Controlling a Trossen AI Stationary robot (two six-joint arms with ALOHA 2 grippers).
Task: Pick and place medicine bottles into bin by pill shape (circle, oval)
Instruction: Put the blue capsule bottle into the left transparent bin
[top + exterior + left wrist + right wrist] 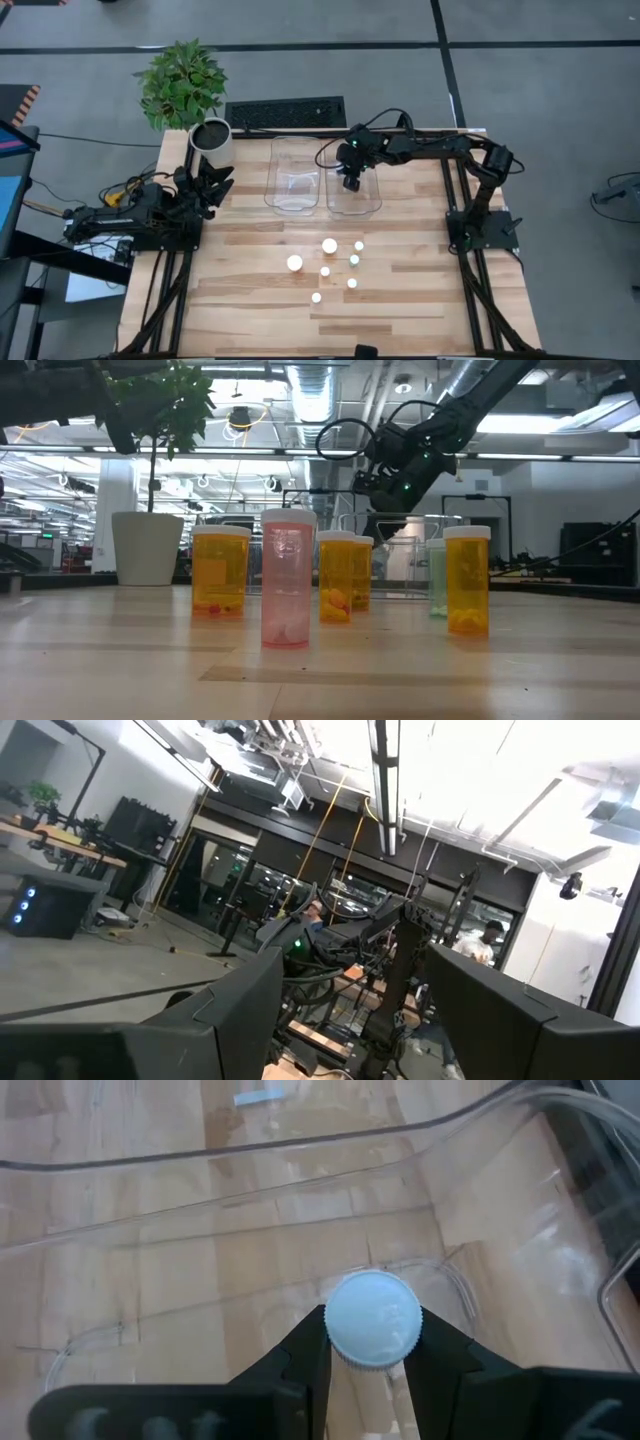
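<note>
Wooden table [250, 300] — two clear bins side by side at the far edge, left bin [294, 178] and right bin [354, 190].

Right gripper [366, 1365]: above the right bin, fingers closed on the white cap of one medicine bottle [373, 1320], held over the bin floor.

Seven medicine bottles [330, 268] — upright, grouped mid-table, well apart from it.

Left gripper [213, 190]: jaws spread, empty, at the table's left edge beside the white plant pot [211, 140].

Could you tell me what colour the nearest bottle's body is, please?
Pink bottle, translucent; clearest in the low view.
</note>
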